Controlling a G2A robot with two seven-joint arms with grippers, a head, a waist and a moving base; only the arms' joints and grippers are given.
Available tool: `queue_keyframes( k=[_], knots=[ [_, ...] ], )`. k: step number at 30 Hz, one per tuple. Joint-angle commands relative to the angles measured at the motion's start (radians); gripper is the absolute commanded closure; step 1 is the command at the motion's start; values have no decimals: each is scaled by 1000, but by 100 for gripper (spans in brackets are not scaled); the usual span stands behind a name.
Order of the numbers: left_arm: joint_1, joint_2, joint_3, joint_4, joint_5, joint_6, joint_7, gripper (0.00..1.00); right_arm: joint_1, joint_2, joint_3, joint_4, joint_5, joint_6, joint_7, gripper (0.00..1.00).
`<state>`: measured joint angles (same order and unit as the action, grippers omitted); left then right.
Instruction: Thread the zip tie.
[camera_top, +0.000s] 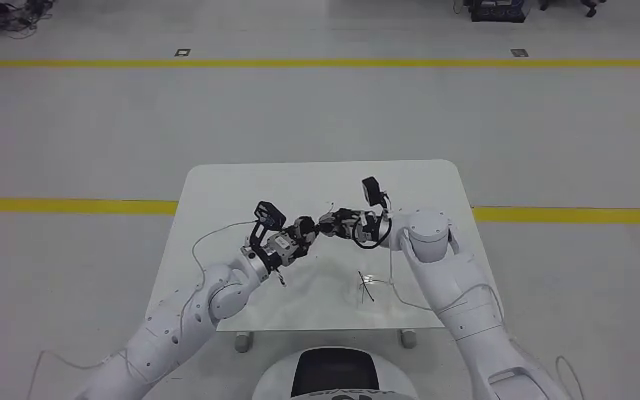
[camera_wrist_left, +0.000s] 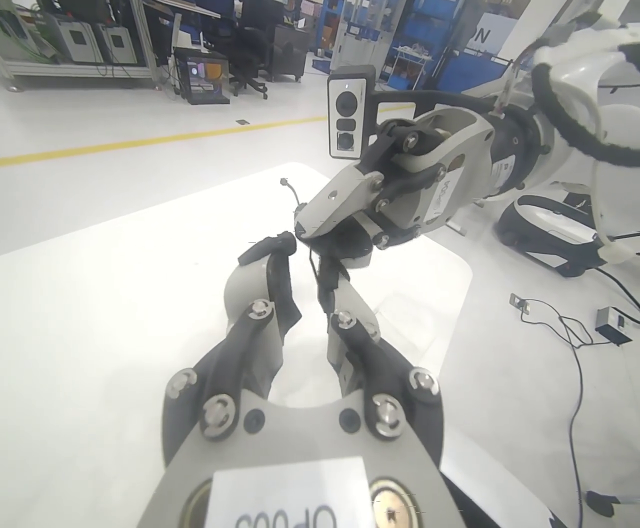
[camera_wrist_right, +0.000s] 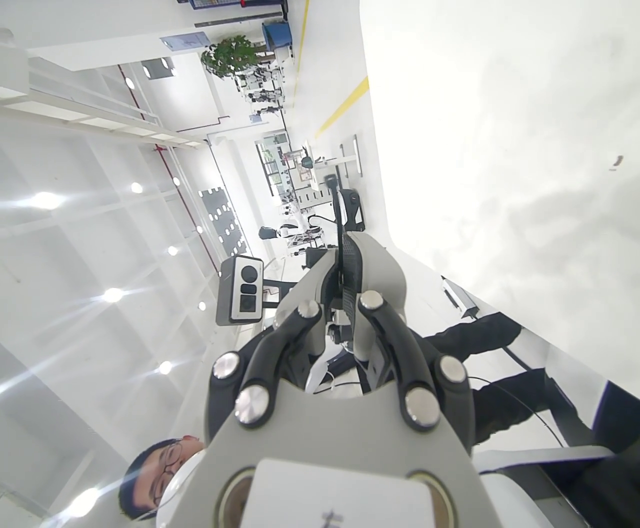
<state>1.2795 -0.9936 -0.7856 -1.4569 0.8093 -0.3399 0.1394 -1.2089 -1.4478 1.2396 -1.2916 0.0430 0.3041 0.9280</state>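
Above the middle of the white table (camera_top: 420, 190) my two grippers meet tip to tip. My right gripper (camera_top: 322, 224) (camera_wrist_left: 300, 227) (camera_wrist_right: 345, 250) is shut on a thin black zip tie (camera_wrist_left: 289, 187) (camera_wrist_right: 334, 195). One end of the tie curls out past the right fingertips, and the other hangs down as a fine strand. That strand runs between the fingers of my left gripper (camera_top: 303, 232) (camera_wrist_left: 305, 260), which is open, with a gap showing on either side of the strand. It lies close to one black pad (camera_wrist_left: 327, 275).
A few spare black zip ties (camera_top: 366, 284) lie on the table near its front edge, below the right arm. A thin cable (camera_top: 205, 245) loops beside the left arm. The back half of the table is bare.
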Motion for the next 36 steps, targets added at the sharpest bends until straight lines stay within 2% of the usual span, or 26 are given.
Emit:
queue_keyframes(
  k=[1,6,15,20,27,28,29,30,36],
  knots=[
    [-1,0,1,1,0,0,3,89,1,2,-3,1,4,0,-2,100],
    [-3,-1,4,4,1,0,11,95,5,8,-12,4,17,3,-7,100],
    [-3,0,6,3,-2,0,13,95,10,17,-24,5,38,-2,-23,100],
    [-3,1,8,2,-7,0,11,100,15,23,-33,8,47,1,-26,100],
    [-3,2,10,1,-14,0,12,100,18,30,-43,10,61,2,-31,100],
    [-3,2,11,1,-15,0,13,100,18,31,-43,11,63,2,-31,82],
    [-3,2,11,1,-15,0,14,100,18,32,-44,11,64,2,-32,22],
    [-3,3,11,0,-17,0,16,100,18,34,-45,11,67,3,-33,0],
    [2,8,7,-5,-20,0,22,100,16,40,-48,8,80,-1,-45,0]
  ],
)
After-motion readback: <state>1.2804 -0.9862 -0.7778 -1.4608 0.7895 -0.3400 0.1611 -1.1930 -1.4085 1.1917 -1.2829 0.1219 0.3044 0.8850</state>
